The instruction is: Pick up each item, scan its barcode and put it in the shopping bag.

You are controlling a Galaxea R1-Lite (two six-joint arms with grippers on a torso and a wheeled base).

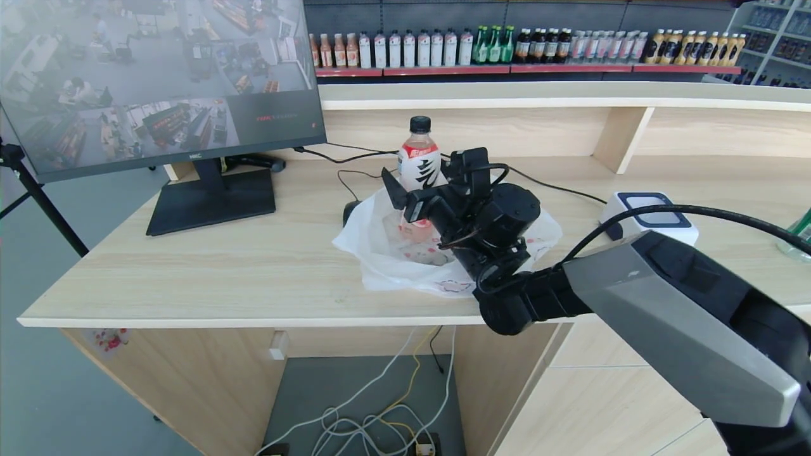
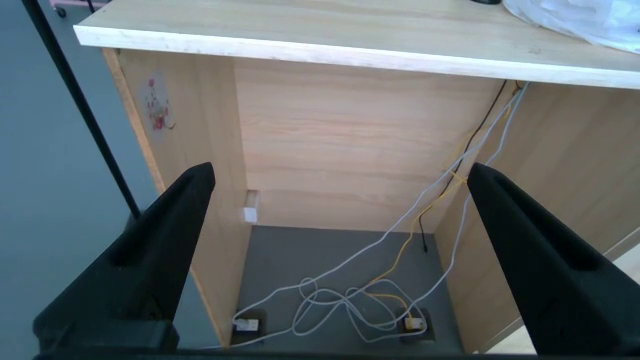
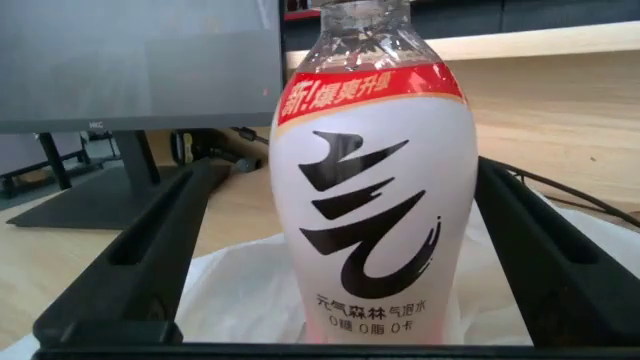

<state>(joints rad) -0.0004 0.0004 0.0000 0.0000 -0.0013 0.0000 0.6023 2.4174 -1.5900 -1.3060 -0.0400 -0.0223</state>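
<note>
A clear drink bottle [image 1: 418,158] with a white, red and black label and a black cap stands upright, its lower part inside the white plastic shopping bag [image 1: 380,259] on the wooden counter. My right gripper [image 1: 431,180] is open around the bottle's middle. In the right wrist view the bottle [image 3: 370,200] sits between the fingers [image 3: 160,240], with a gap on one side and the bag [image 3: 240,290] below. My left gripper [image 2: 340,180] is open and holds nothing. It hangs above counter height, facing the space under the desk.
A monitor [image 1: 158,82] on its stand is at the counter's left and a black mouse [image 1: 350,211] beside the bag. A white barcode scanner [image 1: 652,218] sits to the right, a green item [image 1: 799,234] at the far right edge. Cables [image 2: 350,300] lie under the desk.
</note>
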